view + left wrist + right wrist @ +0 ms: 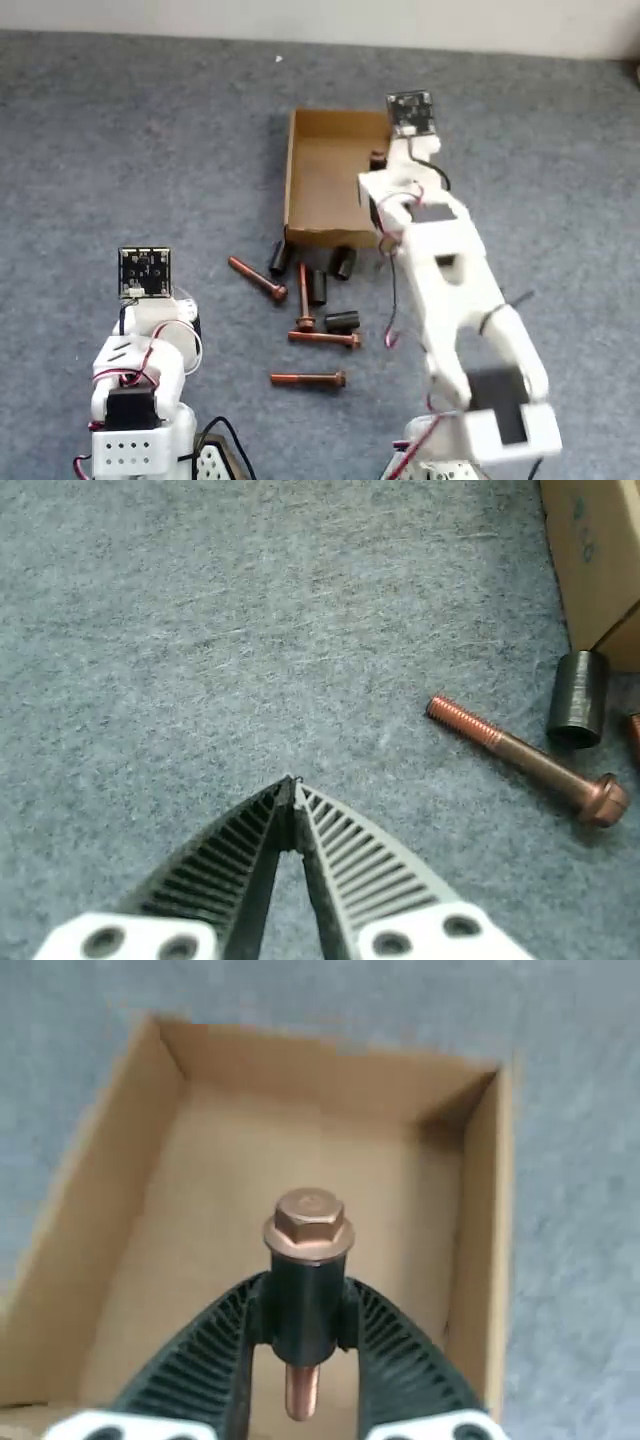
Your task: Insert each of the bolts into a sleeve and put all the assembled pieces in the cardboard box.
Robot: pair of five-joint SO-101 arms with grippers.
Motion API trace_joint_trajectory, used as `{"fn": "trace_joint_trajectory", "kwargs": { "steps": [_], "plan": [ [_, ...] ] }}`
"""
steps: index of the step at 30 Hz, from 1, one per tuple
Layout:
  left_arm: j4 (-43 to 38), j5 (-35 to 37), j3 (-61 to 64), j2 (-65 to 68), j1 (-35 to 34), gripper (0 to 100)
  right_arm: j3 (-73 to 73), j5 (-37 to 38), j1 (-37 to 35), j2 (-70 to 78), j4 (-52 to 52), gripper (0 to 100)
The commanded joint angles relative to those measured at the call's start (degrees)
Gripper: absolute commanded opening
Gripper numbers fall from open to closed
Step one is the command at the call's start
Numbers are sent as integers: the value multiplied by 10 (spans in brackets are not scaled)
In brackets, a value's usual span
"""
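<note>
My right gripper [303,1292] is shut on a black sleeve [300,1310] with a copper bolt [309,1226] through it, head upward. It hangs over the open cardboard box [130,1230]; in the high view this assembled piece [377,160] sits at the box's [320,190] right side. Several loose copper bolts [323,339] and black sleeves [316,287] lie on the carpet in front of the box. My left gripper [293,805] is shut on nothing, low over the carpet, to the left of one bolt [525,760] and one sleeve [578,698].
Grey carpet covers the whole table. The left arm [140,340] stands at the lower left, apart from the scattered parts. The right arm [450,290] stretches from the lower right over the box's right wall. A box corner [595,560] is beyond the sleeve.
</note>
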Motion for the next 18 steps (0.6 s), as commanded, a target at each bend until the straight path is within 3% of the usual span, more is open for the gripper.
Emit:
{"fn": "trace_joint_trajectory", "kwargs": {
  "steps": [1, 9, 18],
  "plan": [
    [-1, -8, 7, -6, 0, 13, -117, -7, 2, 75, 67, 5],
    [-1, -8, 7, -6, 0, 13, -300, -9, 2, 181, 264, 9],
    [2, -8, 7, -6, 0, 14, -477, -9, 2, 293, 407, 11]
  ]
}}
